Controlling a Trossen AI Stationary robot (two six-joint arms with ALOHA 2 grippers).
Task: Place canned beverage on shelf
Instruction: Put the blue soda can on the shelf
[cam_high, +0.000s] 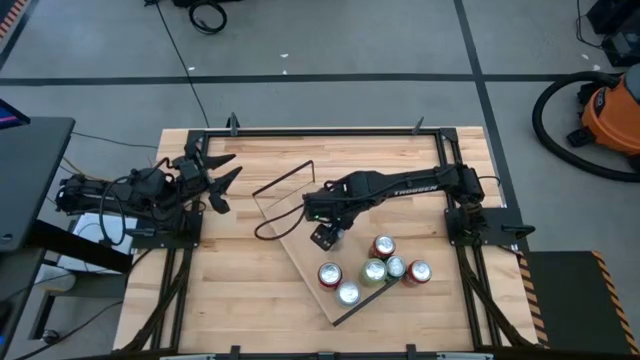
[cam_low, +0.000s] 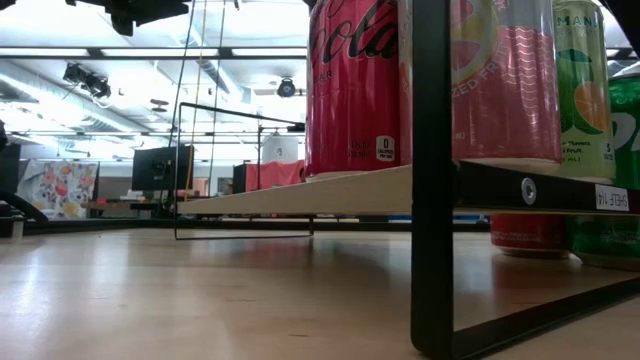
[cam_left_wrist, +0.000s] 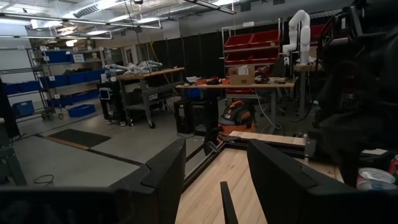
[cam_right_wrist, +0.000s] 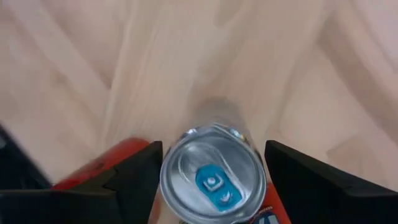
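We saw the shelf lying aslant on the wooden surface, its long axis running from the upper left of the high view toward the lower right, with dark wire frames at both ends. In the low view the shelf's board stood raised on its black frame, and cans stood upright on it and behind it.

In the right wrist view a can stood upright between the right gripper's two fingers, its silver top with a blue tab facing the camera and its long axis vertical. One finger sat on each side of the can, just beside its rim; we could not tell whether they pressed it or stood slightly off. A red can showed partly behind one finger.

In the high view the right gripper hung over the middle of the shelf, just to the upper left of a cluster of six cans at the shelf's lower right end. The can between its fingers was partly hidden under the gripper there.

The left gripper waited at the left of the frame, off the shelf, its fingers partly open, as the left wrist view also showed.
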